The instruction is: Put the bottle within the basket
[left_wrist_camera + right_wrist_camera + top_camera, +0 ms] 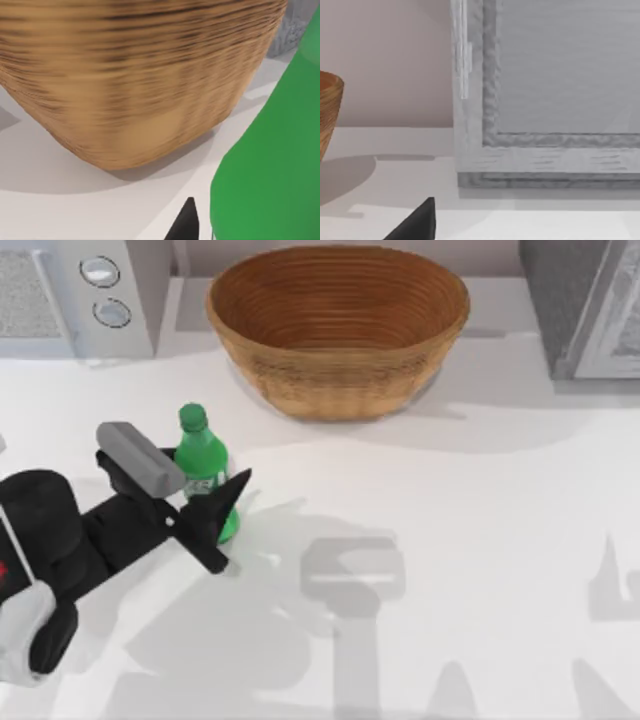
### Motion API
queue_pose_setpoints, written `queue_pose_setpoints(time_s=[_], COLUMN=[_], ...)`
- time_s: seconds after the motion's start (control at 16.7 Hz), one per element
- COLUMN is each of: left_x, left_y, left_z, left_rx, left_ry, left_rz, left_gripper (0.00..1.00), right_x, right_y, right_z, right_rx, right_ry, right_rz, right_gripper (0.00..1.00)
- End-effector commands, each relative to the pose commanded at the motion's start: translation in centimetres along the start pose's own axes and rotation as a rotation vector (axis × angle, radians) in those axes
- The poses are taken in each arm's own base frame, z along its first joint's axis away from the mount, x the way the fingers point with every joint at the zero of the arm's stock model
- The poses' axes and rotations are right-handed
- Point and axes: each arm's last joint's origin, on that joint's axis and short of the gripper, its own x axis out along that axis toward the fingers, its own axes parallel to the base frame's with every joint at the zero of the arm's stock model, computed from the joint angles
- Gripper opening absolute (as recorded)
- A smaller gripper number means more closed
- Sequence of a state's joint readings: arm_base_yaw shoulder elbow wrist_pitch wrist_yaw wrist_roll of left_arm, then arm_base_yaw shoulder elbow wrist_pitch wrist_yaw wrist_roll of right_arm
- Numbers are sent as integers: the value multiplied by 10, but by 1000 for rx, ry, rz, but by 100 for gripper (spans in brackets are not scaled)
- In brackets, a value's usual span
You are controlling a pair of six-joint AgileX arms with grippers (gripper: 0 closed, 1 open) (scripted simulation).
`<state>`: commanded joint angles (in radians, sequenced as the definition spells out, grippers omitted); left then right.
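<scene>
The small green bottle (203,462) stands upright on the white table, left of centre and in front of the basket. My left gripper (214,486) reaches in from the left and is shut on the bottle's lower body, one dark finger (228,495) lying across its near side. In the left wrist view the bottle (270,165) looms close beside a fingertip (186,222), with the basket (135,80) just beyond. The tan wicker basket (338,330) sits at the back centre. A dark piece of my right gripper (417,225) shows in the right wrist view.
A grey appliance with two round dials (105,290) stands at the back left. A grey cabinet-like box (585,305) stands at the back right, close in the right wrist view (545,100). Open tabletop lies between the bottle and the basket.
</scene>
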<state>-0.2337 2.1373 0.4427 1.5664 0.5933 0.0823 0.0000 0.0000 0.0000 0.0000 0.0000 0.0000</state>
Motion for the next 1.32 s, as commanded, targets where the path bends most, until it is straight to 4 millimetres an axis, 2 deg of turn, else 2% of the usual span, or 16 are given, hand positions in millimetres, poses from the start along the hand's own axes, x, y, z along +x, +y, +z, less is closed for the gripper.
queue_pose_setpoints(time_s=[0.36,0.6,0.78,0.96,1.14,1.32], left_x=[-1,-14,-38,-70,-105,-133], left_y=[0,8,18,22,17,8], left_z=[0,14,36,61,79,87], left_rx=[1,2,2,8,16,15], left_ry=[0,10,14,7,-2,-5], left_rz=[0,-2,1,4,3,2], left_gripper=[0,0,0,0,0,0], right_x=[0,0,0,0,0,0], right_y=[0,0,0,0,0,0], right_z=[0,0,0,0,0,0], right_rx=[0,0,0,0,0,0], right_ry=[0,0,0,0,0,0], right_rz=[0,0,0,0,0,0], right_gripper=[100,100,100,100,100,100])
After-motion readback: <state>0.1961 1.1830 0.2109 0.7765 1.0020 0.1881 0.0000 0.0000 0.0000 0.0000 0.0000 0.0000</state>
